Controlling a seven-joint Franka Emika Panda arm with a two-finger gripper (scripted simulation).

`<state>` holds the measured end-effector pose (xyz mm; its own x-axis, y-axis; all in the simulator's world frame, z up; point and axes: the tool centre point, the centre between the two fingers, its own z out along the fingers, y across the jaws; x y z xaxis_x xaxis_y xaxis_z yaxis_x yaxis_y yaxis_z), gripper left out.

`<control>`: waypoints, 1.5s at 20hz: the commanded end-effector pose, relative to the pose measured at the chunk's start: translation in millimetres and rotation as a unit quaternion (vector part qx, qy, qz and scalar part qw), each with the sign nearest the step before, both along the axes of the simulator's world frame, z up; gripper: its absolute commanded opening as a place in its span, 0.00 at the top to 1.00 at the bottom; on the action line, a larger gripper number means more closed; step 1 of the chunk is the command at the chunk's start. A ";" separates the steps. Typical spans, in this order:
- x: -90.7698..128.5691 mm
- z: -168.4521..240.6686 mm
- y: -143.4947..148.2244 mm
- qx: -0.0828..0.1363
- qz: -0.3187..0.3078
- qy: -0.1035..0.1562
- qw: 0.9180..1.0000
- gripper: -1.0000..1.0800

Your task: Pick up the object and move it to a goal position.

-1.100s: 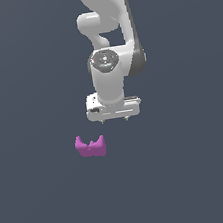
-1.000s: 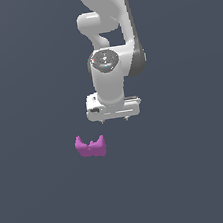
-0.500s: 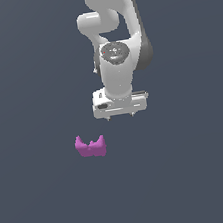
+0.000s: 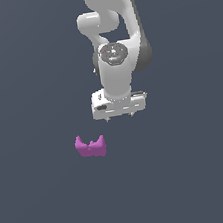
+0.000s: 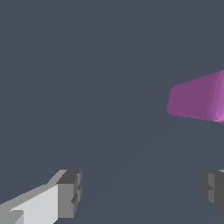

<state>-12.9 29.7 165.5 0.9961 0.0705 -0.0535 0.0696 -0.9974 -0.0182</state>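
The object [image 4: 91, 146] is a small magenta-purple lump with two pointed bumps. It lies on the dark grey floor, toward the exterior view's left of the arm and nearer the camera. My gripper [image 4: 120, 116] hangs above the floor, apart from the object and toward the exterior view's right of it. In the wrist view the object [image 5: 199, 98] shows partly, cut by the picture's edge. The gripper [image 5: 142, 192] is open and empty there, with its two fingertips [image 5: 70, 193] wide apart.
The dark grey floor [image 4: 26, 70] fills both views. The white arm [image 4: 116, 42] rises behind the gripper in the exterior view.
The arm has shifted a little toward the exterior view's right and its wrist has turned. The object has not moved.
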 end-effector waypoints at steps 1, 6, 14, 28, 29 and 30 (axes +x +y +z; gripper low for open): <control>1.5 -0.3 -2.2 0.000 0.013 -0.001 1.000 0.04; 5.7 -1.4 -8.9 0.002 0.051 -0.002 0.999 0.04; 15.2 -3.9 -24.7 0.004 0.137 -0.006 0.990 0.04; 31.7 -8.6 -56.1 0.008 0.297 -0.013 0.955 0.04; 32.8 -8.9 -58.4 0.009 0.308 -0.013 0.951 0.04; 33.8 -9.3 -60.8 0.009 0.319 -0.014 0.947 0.04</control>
